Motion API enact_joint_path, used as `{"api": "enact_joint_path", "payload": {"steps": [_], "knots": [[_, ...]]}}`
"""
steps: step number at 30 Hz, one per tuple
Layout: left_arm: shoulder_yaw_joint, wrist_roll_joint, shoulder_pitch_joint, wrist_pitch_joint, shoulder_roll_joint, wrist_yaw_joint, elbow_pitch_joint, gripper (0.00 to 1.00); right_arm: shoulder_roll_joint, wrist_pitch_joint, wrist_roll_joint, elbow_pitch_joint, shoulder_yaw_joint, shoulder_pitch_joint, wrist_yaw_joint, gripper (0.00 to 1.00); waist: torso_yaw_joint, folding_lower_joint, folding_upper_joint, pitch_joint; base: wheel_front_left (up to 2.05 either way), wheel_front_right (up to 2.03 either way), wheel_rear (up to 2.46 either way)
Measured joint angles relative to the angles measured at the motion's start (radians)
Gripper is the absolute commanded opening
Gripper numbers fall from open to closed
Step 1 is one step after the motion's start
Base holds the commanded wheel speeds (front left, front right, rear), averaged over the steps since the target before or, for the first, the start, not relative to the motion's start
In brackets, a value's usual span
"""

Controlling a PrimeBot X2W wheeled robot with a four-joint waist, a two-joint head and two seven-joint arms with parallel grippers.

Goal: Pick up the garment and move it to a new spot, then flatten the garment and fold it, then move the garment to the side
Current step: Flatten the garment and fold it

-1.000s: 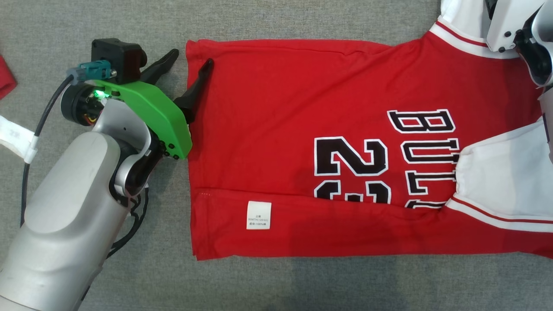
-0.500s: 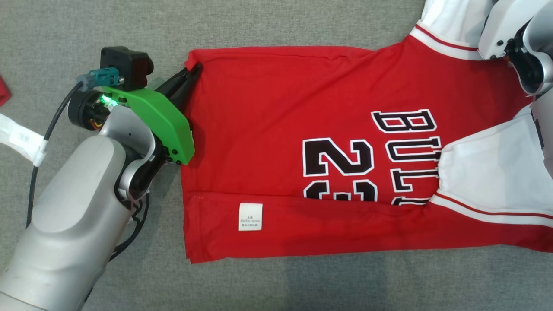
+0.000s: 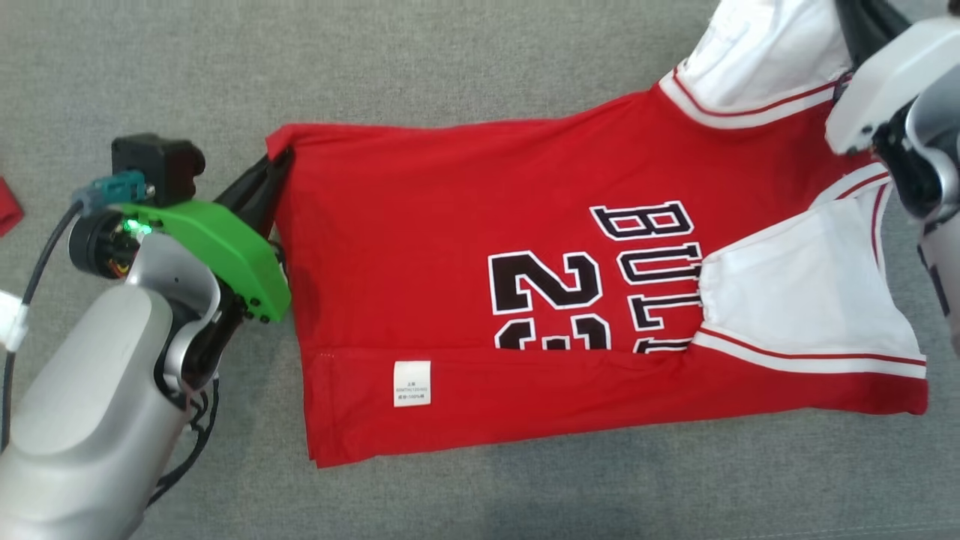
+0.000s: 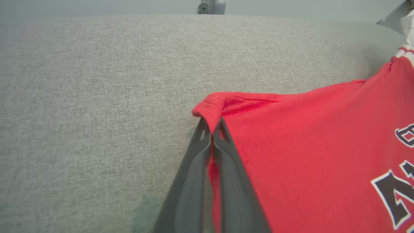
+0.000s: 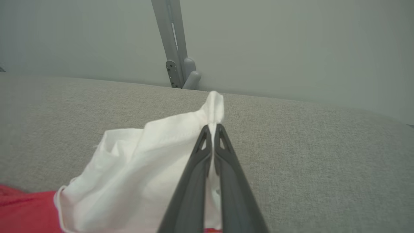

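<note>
The garment (image 3: 465,232) is a red jersey with white sleeves and black "BULLS 23" lettering, lying partly folded on the grey cloth surface (image 3: 450,60). My left gripper (image 3: 279,161) is shut on its far left hem corner; the left wrist view shows that red corner (image 4: 212,105) bunched between the closed fingers of the left gripper (image 4: 213,127). My right gripper (image 5: 212,127) is shut on the white sleeve (image 5: 145,161), whose tip sticks up past the fingertips. In the head view that sleeve (image 3: 765,52) rises at the top right beside the pale right arm (image 3: 892,97).
A second white sleeve (image 3: 795,292) lies over the jersey's right side, and a white label (image 3: 412,383) shows on the near fold. A red scrap (image 3: 7,210) sits at the far left edge. A grey metal post (image 5: 176,48) stands behind the surface.
Both grippers went from open to shut on the garment, left on the hem corner, right on the sleeve. The far edge has lifted and the jersey sits nearer and further left in the head view.
</note>
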Motion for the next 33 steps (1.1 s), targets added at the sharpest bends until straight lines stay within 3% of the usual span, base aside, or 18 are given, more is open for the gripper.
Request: {"api": "enact_joint_path", "payload": {"steps": [8, 13, 21, 26, 27, 28, 29, 30, 31, 33], "knots": [[0.026, -0.012, 0.164, -0.027, 0.076, 0.061, -0.170, 0.00, -0.060, -0.019, 0.082, -0.201, 0.002, 0.221, 0.000, 0.00, -0.037, 0.0000, -0.0001, -0.084, 0.00, 0.00, 0.00], [0.026, -0.021, 0.312, -0.035, 0.116, 0.114, -0.316, 0.00, -0.066, -0.021, 0.104, -0.325, -0.033, 0.391, 0.000, 0.00, -0.067, 0.0000, -0.0001, -0.131, 0.00, 0.00, 0.00], [0.038, -0.064, 0.538, -0.075, 0.141, 0.202, -0.442, 0.00, -0.005, -0.005, 0.105, -0.446, -0.100, 0.635, 0.000, 0.00, -0.112, -0.0001, 0.0000, -0.176, 0.00, 0.00, 0.00], [0.029, -0.073, 0.596, -0.079, 0.147, 0.210, -0.425, 0.00, 0.028, 0.003, 0.089, -0.447, -0.106, 0.710, 0.000, 0.00, -0.121, 0.0000, 0.0000, -0.196, 0.00, 0.00, 0.00], [0.025, -0.079, 0.606, -0.083, 0.141, 0.211, -0.408, 0.09, 0.044, 0.003, 0.073, -0.432, -0.105, 0.733, 0.000, 0.00, -0.121, -0.0001, -0.0001, -0.206, 0.00, 0.00, 0.00], [0.026, -0.085, 0.613, -0.090, 0.133, 0.211, -0.399, 0.35, 0.047, 0.003, 0.057, -0.424, -0.103, 0.742, 0.000, 0.00, -0.121, 0.0000, 0.0000, -0.211, 0.00, 0.00, 0.00], [0.026, -0.091, 0.618, -0.092, 0.128, 0.210, -0.389, 0.69, 0.049, 0.003, 0.045, -0.416, -0.098, 0.747, 0.000, 0.27, -0.121, -0.0001, 0.0000, -0.216, 0.00, 0.00, 0.00], [0.022, -0.093, 0.623, -0.094, 0.125, 0.210, -0.373, 1.00, 0.049, 0.002, 0.032, -0.407, -0.094, 0.749, 0.000, 0.70, -0.121, -0.0001, 0.0000, -0.221, 0.00, 0.00, 0.00], [0.022, -0.093, 0.623, -0.094, 0.125, 0.210, -0.373, 1.00, 0.049, 0.002, 0.032, -0.407, -0.094, 0.749, 0.000, 1.00, -0.121, -0.0001, 0.0000, -0.221, 0.00, 0.00, 0.00], [0.010, -0.085, 0.631, -0.101, 0.126, 0.210, -0.338, 1.00, 0.049, 0.002, 0.012, -0.397, -0.087, 0.753, 0.000, 1.00, -0.120, 0.0000, 0.0000, -0.234, 0.00, 0.00, 0.00]]}}
